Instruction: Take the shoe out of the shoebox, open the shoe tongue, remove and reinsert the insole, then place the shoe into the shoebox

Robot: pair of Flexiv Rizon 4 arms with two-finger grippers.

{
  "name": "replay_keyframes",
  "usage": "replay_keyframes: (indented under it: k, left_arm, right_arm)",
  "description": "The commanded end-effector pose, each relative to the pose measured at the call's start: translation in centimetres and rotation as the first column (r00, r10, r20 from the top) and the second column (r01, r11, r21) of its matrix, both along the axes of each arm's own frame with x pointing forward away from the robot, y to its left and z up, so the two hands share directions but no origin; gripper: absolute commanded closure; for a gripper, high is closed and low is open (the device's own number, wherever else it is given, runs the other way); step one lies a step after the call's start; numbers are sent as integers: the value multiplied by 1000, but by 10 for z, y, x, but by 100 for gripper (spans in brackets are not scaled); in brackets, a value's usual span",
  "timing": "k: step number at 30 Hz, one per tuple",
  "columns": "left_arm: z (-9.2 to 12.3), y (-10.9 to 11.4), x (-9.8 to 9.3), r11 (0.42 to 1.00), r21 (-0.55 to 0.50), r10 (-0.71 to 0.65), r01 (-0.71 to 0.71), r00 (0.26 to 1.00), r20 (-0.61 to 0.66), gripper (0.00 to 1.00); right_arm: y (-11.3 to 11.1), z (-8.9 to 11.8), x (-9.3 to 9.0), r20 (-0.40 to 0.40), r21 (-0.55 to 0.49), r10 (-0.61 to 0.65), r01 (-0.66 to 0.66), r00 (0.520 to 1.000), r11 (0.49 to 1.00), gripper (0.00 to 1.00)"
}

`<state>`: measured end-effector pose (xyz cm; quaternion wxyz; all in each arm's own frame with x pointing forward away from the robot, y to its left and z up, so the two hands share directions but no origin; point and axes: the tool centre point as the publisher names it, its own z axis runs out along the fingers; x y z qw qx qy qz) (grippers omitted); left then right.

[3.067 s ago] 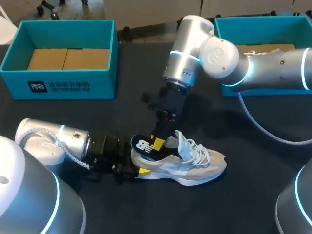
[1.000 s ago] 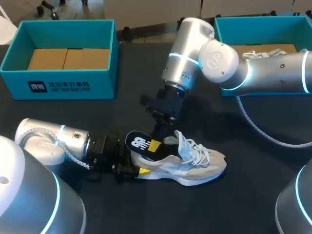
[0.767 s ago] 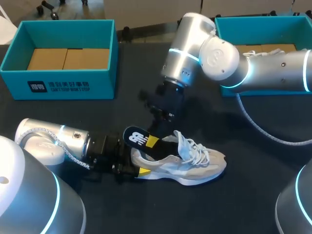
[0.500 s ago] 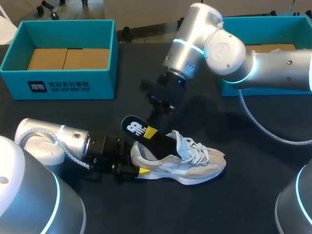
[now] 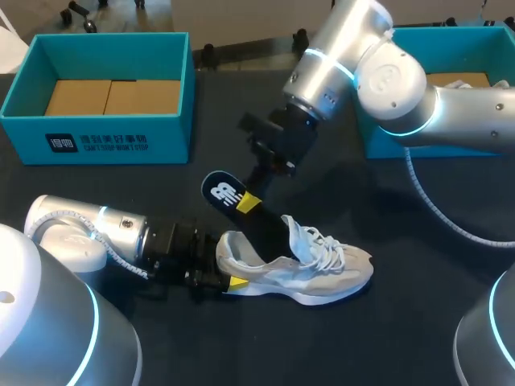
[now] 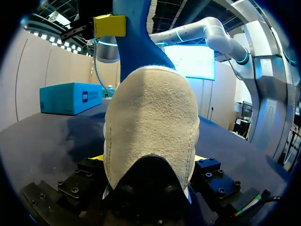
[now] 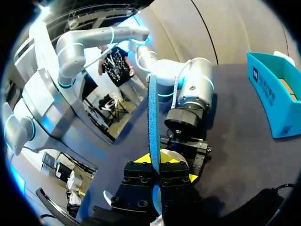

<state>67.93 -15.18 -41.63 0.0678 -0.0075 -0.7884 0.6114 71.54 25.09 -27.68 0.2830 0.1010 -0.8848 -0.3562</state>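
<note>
Shoe (image 5: 310,269): sat upright on the dark counter (image 5: 161,201), heel clamped in my left tool (image 5: 228,275), its insole (image 5: 222,193) pinched in my right tool (image 5: 248,203), slanting partly out of the shoe.

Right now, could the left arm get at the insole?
Probably not. The left gripper is clamped on the heel of the shoe, and the insole, partly out, is pinched in the right gripper above it. It would have to let go first.

table (image 5: 402,338): dark cloth top | teal box (image 5: 173,133): far left, open | cardboard pieces (image 5: 113,96): two, brown, side by side inside it
</note>
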Motion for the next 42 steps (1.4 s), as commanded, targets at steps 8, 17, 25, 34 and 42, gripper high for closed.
replay_keyframes:
  k: [8, 17, 25, 34, 42]
  left_arm:
    - [-2, 0, 1, 1000, 2, -1, 1, 1000, -1, 100]
    - [-2, 0, 1, 1000, 2, -1, 1, 1000, -1, 100]
    - [-2, 0, 1, 1000, 2, -1, 1, 1000, -1, 100]
    - [-2, 0, 1, 1000, 2, -1, 1, 1000, -1, 100]
    - [-2, 0, 1, 1000, 2, -1, 1, 1000, -1, 100]
  right_arm:
    - [15, 9, 4, 53, 47, -37, 34, 998, 998, 100]
    - [16, 61, 7, 108, 218, -175, 148, 979, 965, 100]
    - [2, 104, 16, 43, 336, -223, 196, 974, 921, 100]
    - [-8, 116, 18, 27, 373, -214, 189, 977, 908, 100]
    - [-8, 116, 18, 27, 373, -214, 189, 977, 908, 100]
